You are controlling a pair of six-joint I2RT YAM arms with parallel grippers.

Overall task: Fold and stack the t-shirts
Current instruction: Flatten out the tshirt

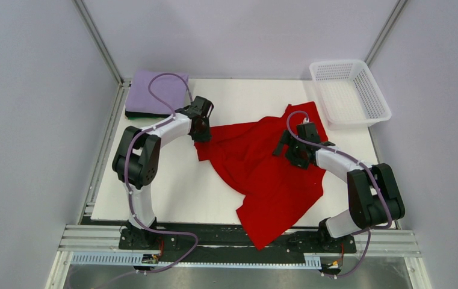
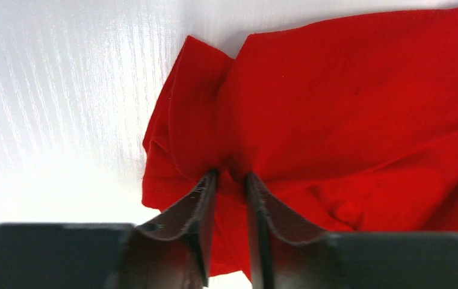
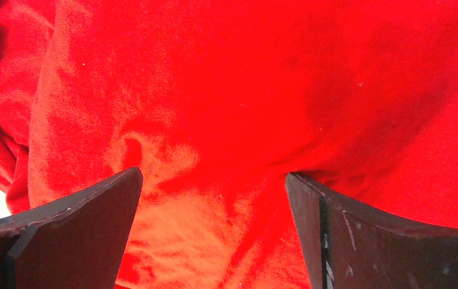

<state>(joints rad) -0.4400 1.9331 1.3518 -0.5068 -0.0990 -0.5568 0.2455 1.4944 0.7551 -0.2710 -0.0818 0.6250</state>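
Bright, even light; glare bleaches the white table (image 2: pixel 64 90) in the left wrist view, and close-up jaws blur.

**Left wrist view.** red t-shirt (image 2: pixel 346 108) cropped by top and right edges beyond left gripper (image 2: pixel 231 177). Finger (image 2: pixel 193 214) bases blurred, cut off at bottom edge. Cloth fold sits between fingertips; clamped or merely lying there, undecidable.

**Right wrist view.** Red cloth fills frame ahead of right gripper (image 3: pixel 214 174), cropped on all sides; which part of garment, not identifiable. Finger bases cut off at bottom edge.

**Top view.** Fingertips of left gripper hidden beneath own wrist. dark t-shirt (image 1: pixel 136 114), beyond left gripper, shows thin edge only beneath lavender t-shirt (image 1: pixel 154 90).
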